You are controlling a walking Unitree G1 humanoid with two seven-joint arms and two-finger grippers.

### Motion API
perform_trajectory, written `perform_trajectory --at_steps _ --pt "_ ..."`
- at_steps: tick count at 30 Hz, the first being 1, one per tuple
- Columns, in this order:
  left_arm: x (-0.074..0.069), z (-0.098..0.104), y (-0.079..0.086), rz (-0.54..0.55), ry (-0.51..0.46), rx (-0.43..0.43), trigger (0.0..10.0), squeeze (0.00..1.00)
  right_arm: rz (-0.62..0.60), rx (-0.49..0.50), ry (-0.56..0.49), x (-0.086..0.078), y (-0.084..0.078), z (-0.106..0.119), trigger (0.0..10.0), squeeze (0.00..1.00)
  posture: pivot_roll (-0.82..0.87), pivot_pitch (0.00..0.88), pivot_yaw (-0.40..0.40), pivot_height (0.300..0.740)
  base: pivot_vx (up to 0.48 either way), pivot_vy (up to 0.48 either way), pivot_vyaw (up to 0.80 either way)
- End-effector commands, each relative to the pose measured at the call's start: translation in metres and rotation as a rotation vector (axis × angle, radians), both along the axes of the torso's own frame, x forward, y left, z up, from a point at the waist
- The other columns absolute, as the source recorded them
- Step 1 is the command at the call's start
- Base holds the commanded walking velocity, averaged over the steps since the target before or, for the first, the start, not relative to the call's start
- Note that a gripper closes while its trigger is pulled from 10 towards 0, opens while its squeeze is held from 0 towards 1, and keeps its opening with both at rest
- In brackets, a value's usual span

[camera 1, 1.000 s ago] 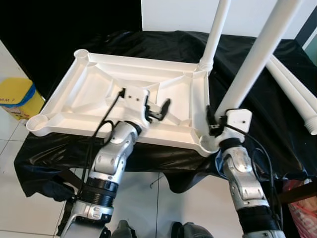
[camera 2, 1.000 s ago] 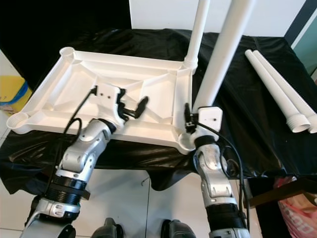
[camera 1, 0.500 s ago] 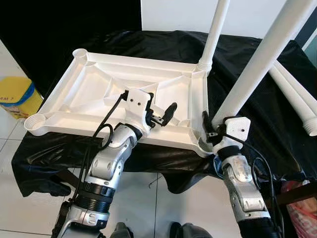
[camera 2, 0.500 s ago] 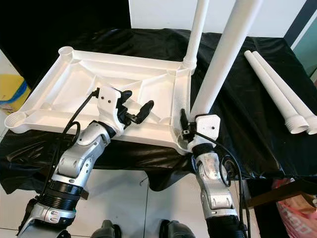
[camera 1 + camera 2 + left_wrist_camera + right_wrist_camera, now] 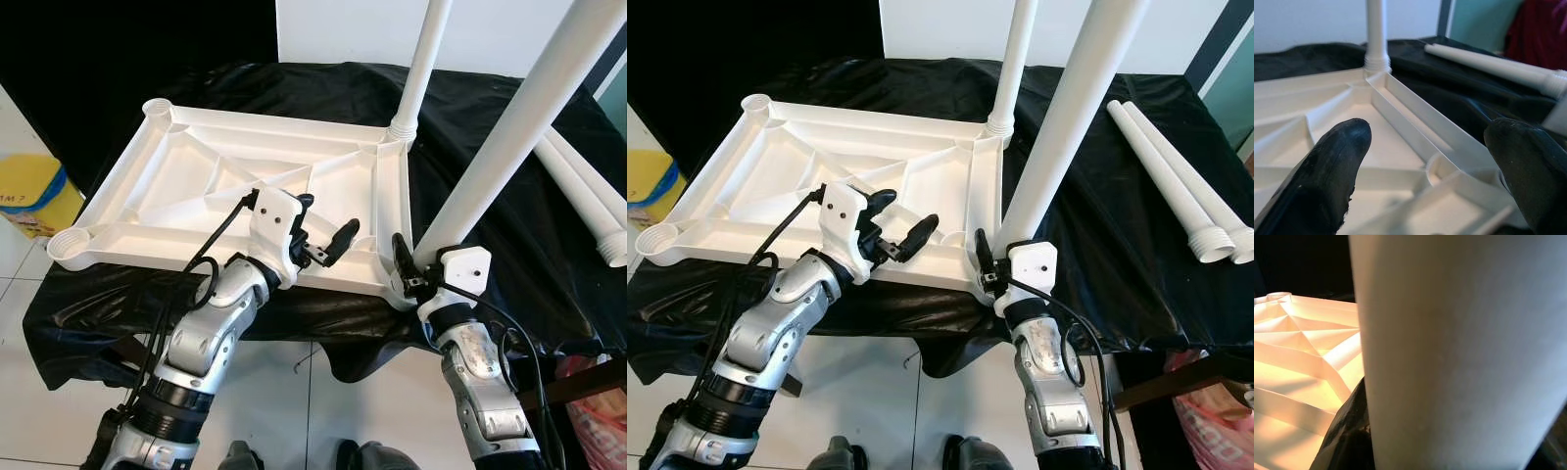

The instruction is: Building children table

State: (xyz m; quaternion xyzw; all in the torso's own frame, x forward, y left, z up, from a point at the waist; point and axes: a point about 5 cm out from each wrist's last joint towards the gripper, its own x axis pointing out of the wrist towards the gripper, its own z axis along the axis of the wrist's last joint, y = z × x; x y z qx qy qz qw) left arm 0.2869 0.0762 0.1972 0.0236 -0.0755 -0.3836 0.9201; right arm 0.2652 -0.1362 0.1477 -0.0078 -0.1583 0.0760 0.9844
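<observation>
White tabletop (image 5: 196, 186) lies upside down, ribbed underside up, on a black cloth (image 5: 509, 245) draped over a support. One white leg (image 5: 419, 69) stands upright in the far right corner socket. Right gripper (image 5: 416, 269) sits at the near right corner of the tabletop, forearm rising from below, fingers clamped around the lower end of a second white leg (image 5: 509, 127) that tilts up and to the right; in the right wrist view this leg (image 5: 1459, 352) is pressed against a black finger (image 5: 1347, 431). Left gripper (image 5: 323, 230) hovers over the near edge of the tabletop, elbow bent, wrist turned toward the right corner, fingers apart and holding nothing; the left wrist view shows both fingertips (image 5: 1337, 161) spread over the ribs. Two spare legs (image 5: 1176, 176) lie on the cloth, close together to the right. A yellow container (image 5: 34, 191) stands on the floor at left.
</observation>
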Motion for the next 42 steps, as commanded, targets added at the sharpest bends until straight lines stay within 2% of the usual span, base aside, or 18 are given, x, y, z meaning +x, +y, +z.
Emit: perform_trajectory --at_steps 1,6,12,20,31,36,42 --pt "-0.020 -0.007 -0.014 -0.358 0.019 0.074 10.0 0.00 -0.012 0.003 0.038 -0.002 -0.005 -0.008 10.0 0.00 -0.01 0.143 -0.030 0.740 0.000 0.000 0.00" --pt "-0.022 -0.010 -0.015 -0.386 0.038 0.099 10.0 0.00 0.011 -0.004 0.056 0.004 -0.005 -0.011 10.0 0.00 -0.01 0.142 -0.028 0.740 0.000 0.000 0.00" --pt "-0.027 -0.011 -0.019 -0.427 0.049 0.125 10.0 0.00 0.093 -0.093 0.043 0.007 0.001 -0.015 10.0 0.00 -0.01 0.142 -0.027 0.740 0.000 0.000 0.00" --pt "-0.041 -0.014 -0.018 -0.498 0.098 0.161 10.0 0.00 0.228 -0.189 0.036 -0.001 0.009 -0.030 10.0 0.00 0.00 0.140 -0.032 0.740 0.000 0.000 0.00" --pt "-0.046 -0.021 -0.009 -0.533 0.137 0.234 10.0 0.00 0.274 -0.222 0.030 -0.010 0.008 -0.043 10.0 0.00 0.00 0.139 -0.022 0.740 0.000 0.000 0.00" --pt "-0.044 -0.018 -0.008 -0.526 0.135 0.243 10.0 0.00 0.269 -0.222 0.045 -0.005 0.004 -0.050 10.0 0.00 0.00 0.140 -0.016 0.740 0.000 0.000 0.00" --pt "-0.044 -0.017 -0.007 -0.518 0.137 0.247 10.0 0.00 0.299 -0.186 0.058 0.003 0.012 -0.051 10.0 0.00 0.01 0.148 -0.015 0.740 0.000 0.000 0.00"
